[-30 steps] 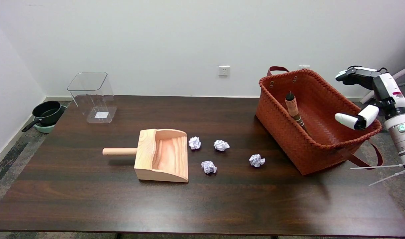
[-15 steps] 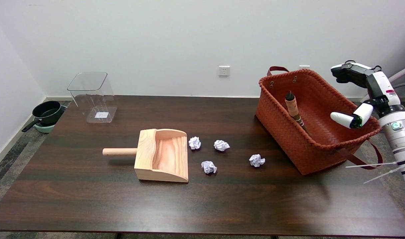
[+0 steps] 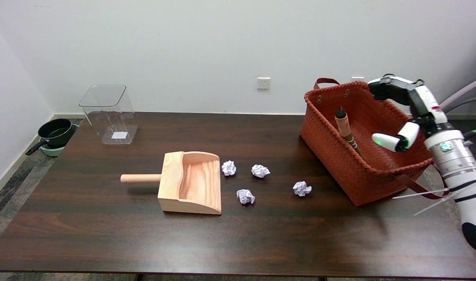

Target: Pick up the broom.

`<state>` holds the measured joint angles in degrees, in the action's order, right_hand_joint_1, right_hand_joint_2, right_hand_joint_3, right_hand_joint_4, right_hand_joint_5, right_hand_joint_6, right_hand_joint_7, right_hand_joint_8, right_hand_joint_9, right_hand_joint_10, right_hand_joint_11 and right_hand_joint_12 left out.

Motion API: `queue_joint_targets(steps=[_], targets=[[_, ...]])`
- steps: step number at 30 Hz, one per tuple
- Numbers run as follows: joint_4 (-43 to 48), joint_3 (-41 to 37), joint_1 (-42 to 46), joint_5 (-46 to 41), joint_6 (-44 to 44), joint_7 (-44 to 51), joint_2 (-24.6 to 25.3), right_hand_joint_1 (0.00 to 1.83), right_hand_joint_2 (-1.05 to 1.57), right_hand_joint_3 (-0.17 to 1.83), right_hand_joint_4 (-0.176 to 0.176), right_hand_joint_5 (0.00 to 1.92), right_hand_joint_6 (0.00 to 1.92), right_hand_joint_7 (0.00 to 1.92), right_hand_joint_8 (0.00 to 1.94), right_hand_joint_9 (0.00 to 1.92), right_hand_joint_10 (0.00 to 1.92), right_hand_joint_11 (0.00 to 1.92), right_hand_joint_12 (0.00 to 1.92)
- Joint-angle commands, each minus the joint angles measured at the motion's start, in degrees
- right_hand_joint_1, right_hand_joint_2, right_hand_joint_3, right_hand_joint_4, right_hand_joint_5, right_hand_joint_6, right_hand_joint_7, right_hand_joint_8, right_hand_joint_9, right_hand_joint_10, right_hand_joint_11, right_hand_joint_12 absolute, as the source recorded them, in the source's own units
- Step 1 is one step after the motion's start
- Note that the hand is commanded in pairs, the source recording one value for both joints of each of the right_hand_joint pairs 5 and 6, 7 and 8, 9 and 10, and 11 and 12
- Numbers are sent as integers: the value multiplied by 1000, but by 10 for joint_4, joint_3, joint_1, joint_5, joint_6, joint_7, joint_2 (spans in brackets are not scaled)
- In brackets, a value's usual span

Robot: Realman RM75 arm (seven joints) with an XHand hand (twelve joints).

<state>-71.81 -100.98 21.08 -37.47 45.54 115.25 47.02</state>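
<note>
Table (image 3: 105,242): dark wood-grain top, spanning most of the view.
Dustpan (image 3: 191,183): pale wood scoop with a round handle pointing left; lies flat on the table, left of centre.
Paper balls: four crumpled white wads just right of the dustpan: nearest (image 3: 245,196), right-hand (image 3: 302,188), and two farther ones (image 3: 229,168) and (image 3: 260,170); all apart from one another.
Right arm (image 3: 456,168): white, reaches in from the lower right; loose white cable-tie ends stick out to its left.
Right hand (image 3: 404,117): black-and-white, raised over the basket's right side; fingers spread wide, holding nothing; thumb tip well apart from the upper fingers. Not touching the broom.
Basket (image 3: 339,164): reddish-brown woven, with strap handles, on the table's right part.
Broom (image 3: 345,130): inside the basket, handle leaning against the left wall, dark tip uppermost; its lower part is hidden by the basket's near wall.
Clear bin (image 3: 109,115): transparent, on the far left of the table.
Pan (image 3: 52,134): black, on the floor beyond the table's left edge.
Wall socket (image 3: 263,83): white, on the back wall.
</note>
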Motion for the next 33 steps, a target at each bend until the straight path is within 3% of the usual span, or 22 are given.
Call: queue_joint_targets(steps=[1,33], targets=[[85,175,-143,-68,-9,-51,-26,1207,-693,1571,0,659,659,658,658,590,590,619,619],[77,228,-147,-90,-29,-87,-12,1221,-656,1517,0,565,565,667,667,594,594,624,624]])
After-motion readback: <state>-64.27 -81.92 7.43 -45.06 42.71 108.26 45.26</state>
